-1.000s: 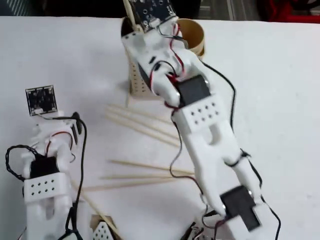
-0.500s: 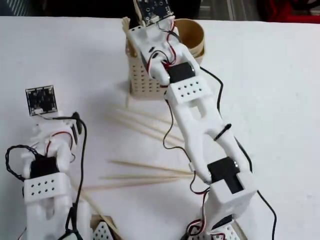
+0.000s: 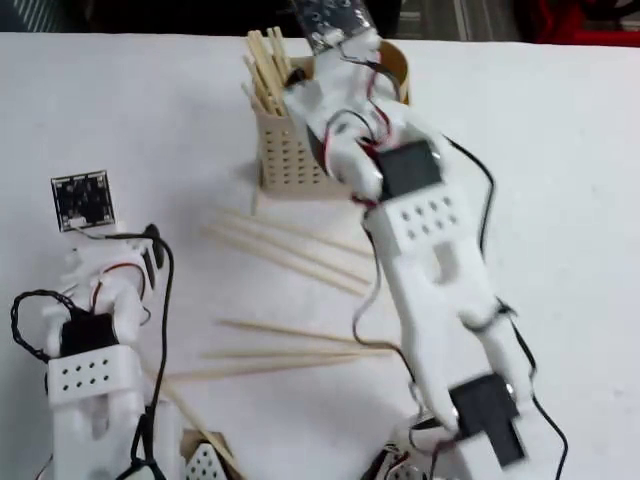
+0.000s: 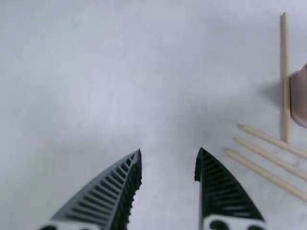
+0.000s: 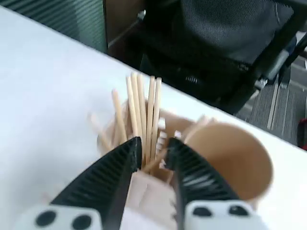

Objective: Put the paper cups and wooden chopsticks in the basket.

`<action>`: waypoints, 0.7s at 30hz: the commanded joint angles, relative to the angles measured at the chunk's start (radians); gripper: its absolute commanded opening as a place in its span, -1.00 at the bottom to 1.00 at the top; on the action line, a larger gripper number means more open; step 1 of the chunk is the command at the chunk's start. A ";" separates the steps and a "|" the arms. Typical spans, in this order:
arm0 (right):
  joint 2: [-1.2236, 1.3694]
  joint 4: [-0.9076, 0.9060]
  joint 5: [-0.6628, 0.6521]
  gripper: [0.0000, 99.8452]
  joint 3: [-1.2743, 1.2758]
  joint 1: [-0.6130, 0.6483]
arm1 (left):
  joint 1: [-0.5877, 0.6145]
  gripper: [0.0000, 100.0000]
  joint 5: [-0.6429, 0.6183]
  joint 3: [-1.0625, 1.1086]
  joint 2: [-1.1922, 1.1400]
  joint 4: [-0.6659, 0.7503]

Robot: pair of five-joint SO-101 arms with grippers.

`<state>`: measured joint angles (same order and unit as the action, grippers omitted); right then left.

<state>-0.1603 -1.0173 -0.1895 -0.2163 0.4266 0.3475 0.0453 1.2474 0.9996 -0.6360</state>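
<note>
The white bench (image 3: 560, 200) carries the basket (image 3: 285, 160) near its far edge, with chopsticks (image 3: 265, 65) upright inside and paper cups beside them. The right tool (image 5: 153, 143) hangs above, jaws slightly parted, gripping nothing. The left tool (image 4: 169, 153) gapes over bare bench. Rising straight up should avoid snagging the sticks before it fetches the loose chopsticks (image 3: 290, 250).

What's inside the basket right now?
A bundle of wooden chopsticks stands in the basket. The right arm covers its other side, where the paper cups sit.
</note>
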 commanded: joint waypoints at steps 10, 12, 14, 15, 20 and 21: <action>-0.249 -0.642 -0.002 -0.96 -0.035 -0.248 | -0.105 -0.62 0.063 -0.166 0.022 -0.141; -0.260 -0.662 -0.002 -0.96 0.012 -0.315 | -0.114 -0.62 0.064 -0.224 0.022 -0.212; -0.282 -0.662 -0.002 -0.96 0.084 -0.361 | -0.130 -0.62 0.104 -0.285 0.022 -0.281; -0.297 -0.657 -0.002 -0.96 0.133 -0.375 | -0.145 -0.62 0.141 -0.313 0.022 -0.316; -0.461 -0.564 -0.018 -0.96 0.396 -0.429 | -0.239 -0.62 0.236 -0.445 0.022 -0.489; -0.509 -0.533 -0.038 -0.96 0.456 -0.438 | -0.254 -0.62 0.238 -0.466 0.022 -0.517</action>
<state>-0.5470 -1.6187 -0.1941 0.1212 0.0261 0.1450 0.2585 0.8823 0.9996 -1.0733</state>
